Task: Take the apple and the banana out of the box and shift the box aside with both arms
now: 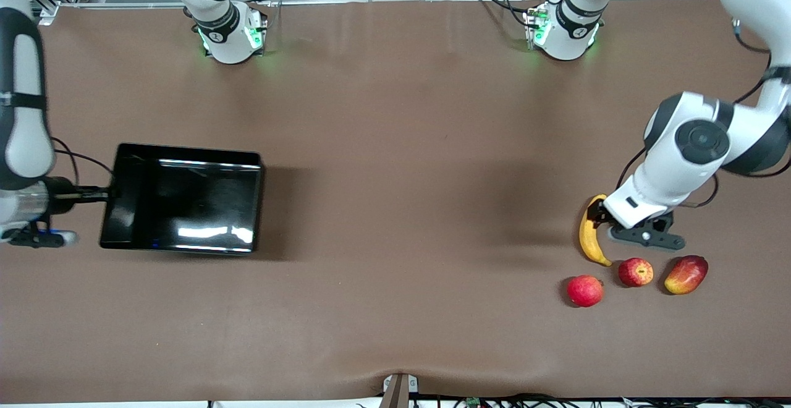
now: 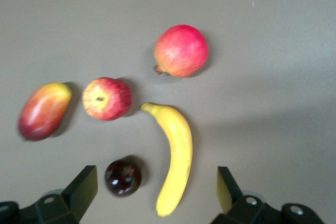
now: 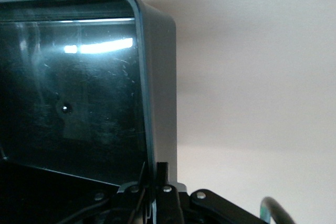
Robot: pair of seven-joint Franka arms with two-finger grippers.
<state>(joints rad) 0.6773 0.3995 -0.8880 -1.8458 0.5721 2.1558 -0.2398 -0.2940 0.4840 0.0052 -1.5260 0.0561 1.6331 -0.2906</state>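
No readable writing anywhere. Apple [image 1: 635, 272] beside the banana [image 1: 590, 238] under the spread left end effector [image 2: 157, 192]; its wrist view alone shows a dark round fruit [image 2: 123, 177]. Right end effector [image 3: 155, 182] pinches the box [image 1: 185, 198] wall

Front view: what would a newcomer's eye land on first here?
Probably the glossy black box toward the right arm's end of the table, its wall pinched by the shut right gripper. Then the fruit cluster at the left arm's end, where the open left gripper hangs over the banana.
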